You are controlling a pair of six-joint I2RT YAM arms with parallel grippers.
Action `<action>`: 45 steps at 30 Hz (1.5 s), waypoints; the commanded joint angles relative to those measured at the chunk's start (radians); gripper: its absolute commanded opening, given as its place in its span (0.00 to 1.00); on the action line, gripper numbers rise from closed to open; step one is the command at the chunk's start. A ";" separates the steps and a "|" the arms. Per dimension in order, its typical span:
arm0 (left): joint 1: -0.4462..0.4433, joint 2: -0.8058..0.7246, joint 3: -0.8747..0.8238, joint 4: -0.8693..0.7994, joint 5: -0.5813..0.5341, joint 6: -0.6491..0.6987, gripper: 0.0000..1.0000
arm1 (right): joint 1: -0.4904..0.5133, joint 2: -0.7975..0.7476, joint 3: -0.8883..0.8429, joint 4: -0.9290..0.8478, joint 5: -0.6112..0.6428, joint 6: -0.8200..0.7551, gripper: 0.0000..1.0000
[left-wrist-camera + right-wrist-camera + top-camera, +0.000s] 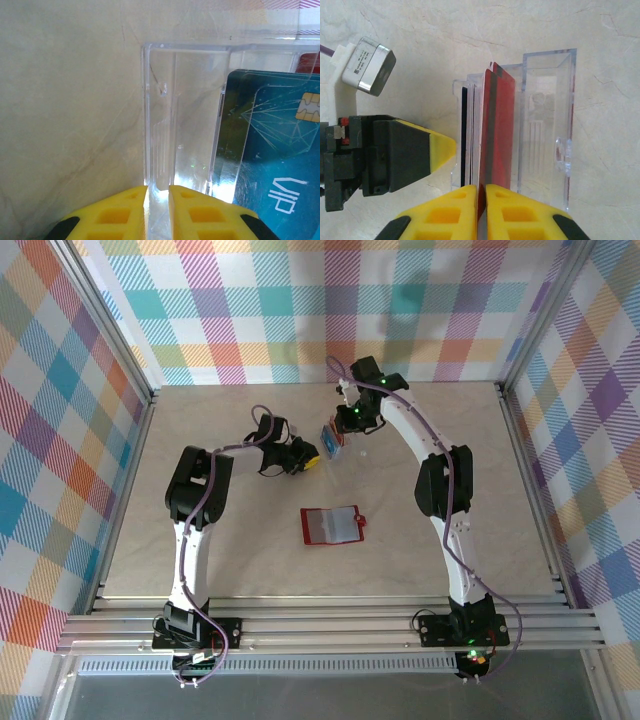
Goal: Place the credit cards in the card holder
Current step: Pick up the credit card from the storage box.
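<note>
The card holder, a red wallet, lies open and flat on the table in front of both arms. The credit cards stand on edge inside a clear plastic case further back. My left gripper is partly open at a wall of this clear case; a blue card with a chip shows just to its right. My right gripper is closing on a red card that stands beside a stack of other cards in the case. From above, the right gripper sits over the case.
The left gripper's yellow finger and its wrist camera sit close on the case's left side. Plaid walls and aluminium rails enclose the beige table.
</note>
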 commanded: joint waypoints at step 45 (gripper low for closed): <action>-0.040 -0.450 -0.241 -0.236 -0.188 0.213 0.41 | 0.008 -0.579 -0.636 0.451 0.297 0.174 0.00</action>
